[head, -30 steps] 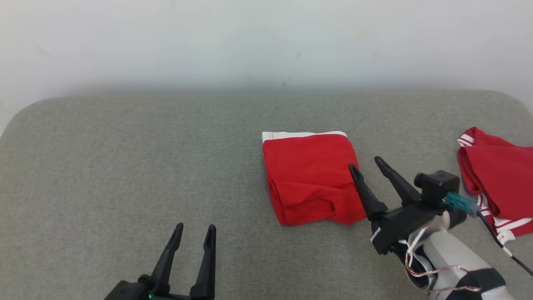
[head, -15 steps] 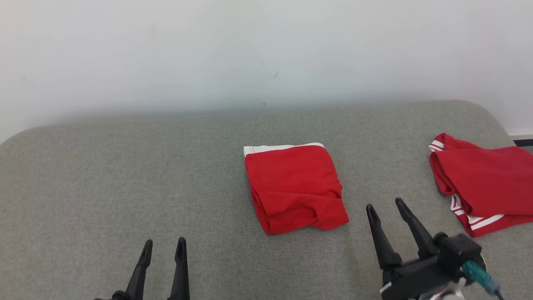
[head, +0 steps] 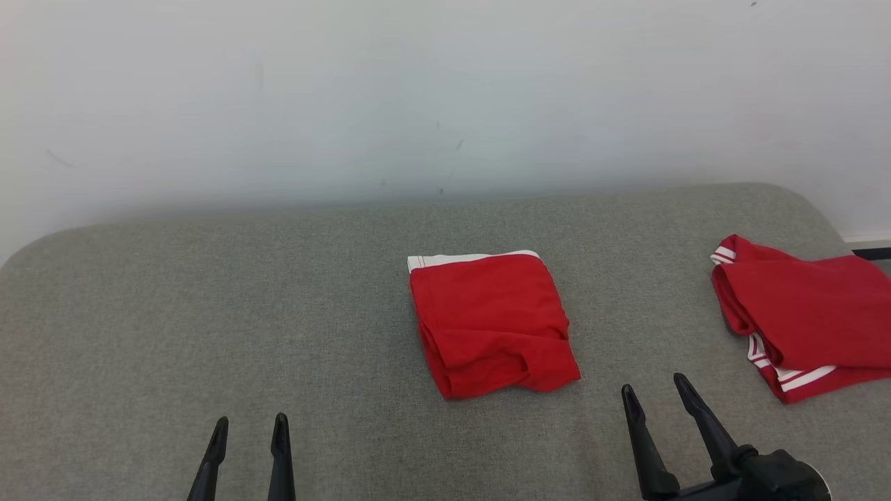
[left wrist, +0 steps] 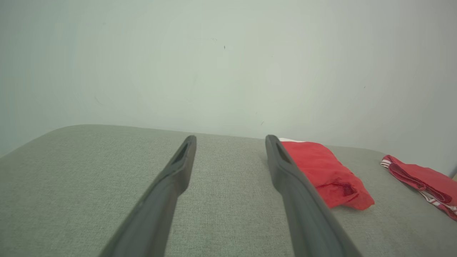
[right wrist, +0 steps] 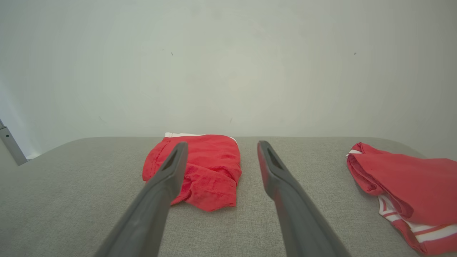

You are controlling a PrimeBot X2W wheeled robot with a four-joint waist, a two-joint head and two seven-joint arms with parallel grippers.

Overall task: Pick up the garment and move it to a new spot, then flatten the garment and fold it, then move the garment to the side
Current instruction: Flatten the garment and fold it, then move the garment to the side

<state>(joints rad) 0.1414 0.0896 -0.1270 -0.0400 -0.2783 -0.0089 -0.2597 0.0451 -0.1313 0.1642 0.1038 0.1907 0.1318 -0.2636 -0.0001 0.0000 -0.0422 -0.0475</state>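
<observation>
Head view is showing the folded garment [head: 491, 323] lying on the bench [head: 209, 313]; left jaws and right jaws are hanging spread and empty on its near side. Pinching only its top layer would be risking unfolding it during the sideways move.

The left gripper [left wrist: 230, 139] stands spread above the grey cushion [left wrist: 71, 185]. Beside its right finger lies the folded red garment [left wrist: 323, 173] (white band at back), with another red piece [left wrist: 417, 176], seemingly striped, farther right.
</observation>
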